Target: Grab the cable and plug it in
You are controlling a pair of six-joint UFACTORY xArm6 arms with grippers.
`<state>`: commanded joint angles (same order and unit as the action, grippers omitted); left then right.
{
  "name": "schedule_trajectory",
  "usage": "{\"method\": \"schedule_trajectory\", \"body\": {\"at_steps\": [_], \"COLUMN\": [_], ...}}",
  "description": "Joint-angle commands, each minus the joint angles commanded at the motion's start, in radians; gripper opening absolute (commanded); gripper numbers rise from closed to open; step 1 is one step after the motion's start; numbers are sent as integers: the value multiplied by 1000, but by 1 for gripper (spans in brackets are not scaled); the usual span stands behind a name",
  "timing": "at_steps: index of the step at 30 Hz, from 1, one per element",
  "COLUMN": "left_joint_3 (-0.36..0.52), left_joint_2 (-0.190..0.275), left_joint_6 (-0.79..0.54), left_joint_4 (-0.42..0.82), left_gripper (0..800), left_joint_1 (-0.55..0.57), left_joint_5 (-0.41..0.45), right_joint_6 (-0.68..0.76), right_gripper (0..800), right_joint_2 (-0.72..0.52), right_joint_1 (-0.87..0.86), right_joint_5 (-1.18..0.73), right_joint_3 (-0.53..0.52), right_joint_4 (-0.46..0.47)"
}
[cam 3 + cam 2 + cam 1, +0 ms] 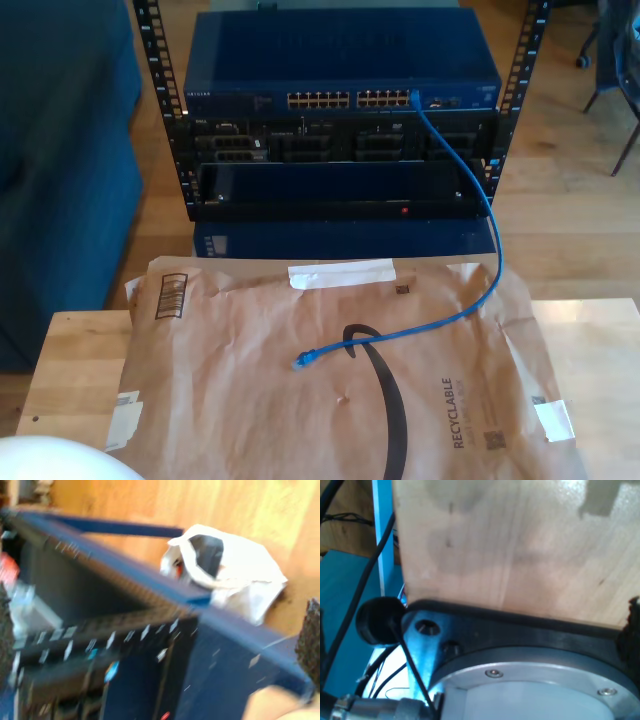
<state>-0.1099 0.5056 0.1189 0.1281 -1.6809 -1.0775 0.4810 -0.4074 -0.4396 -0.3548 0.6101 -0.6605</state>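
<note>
Cable (470,210) lies with one end already in the switch (340,65) at 1 o'clock and the free plug (303,358) at centre on the paper mailer (240,400); pinch just behind the plug, square to port; both grippers are open and empty.

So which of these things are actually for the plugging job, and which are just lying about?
For the job:
- cable, one end already in the switch, free plug lying on the paper

Lying about:
- brown paper mailer
- wooden table
- white bag on the floor
</note>
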Motion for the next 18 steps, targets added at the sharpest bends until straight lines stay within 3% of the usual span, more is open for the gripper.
{"method": "schedule_trajectory", "body": {"at_steps": [3,11,15,18], "left_joint_3": [0,0,0,0], "left_joint_2": [0,0,0,0], "left_joint_6": [0,0,0,0], "left_joint_4": [0,0,0,0], "left_gripper": [800,800,800,800], "left_joint_1": [0,2,2,2], "left_joint_5": [0,0,0,0], "right_joint_6": [-71,-94,-103,-183], "right_gripper": [792,792,792,792], "right_joint_2": [-54,-204,-212,-215], "right_joint_1": [-175,-583,-661,-694], "right_joint_5": [-146,-649,-784,-824], "right_joint_3": [-9,-74,-81,-97], "right_joint_4": [23,322,493,543]}}
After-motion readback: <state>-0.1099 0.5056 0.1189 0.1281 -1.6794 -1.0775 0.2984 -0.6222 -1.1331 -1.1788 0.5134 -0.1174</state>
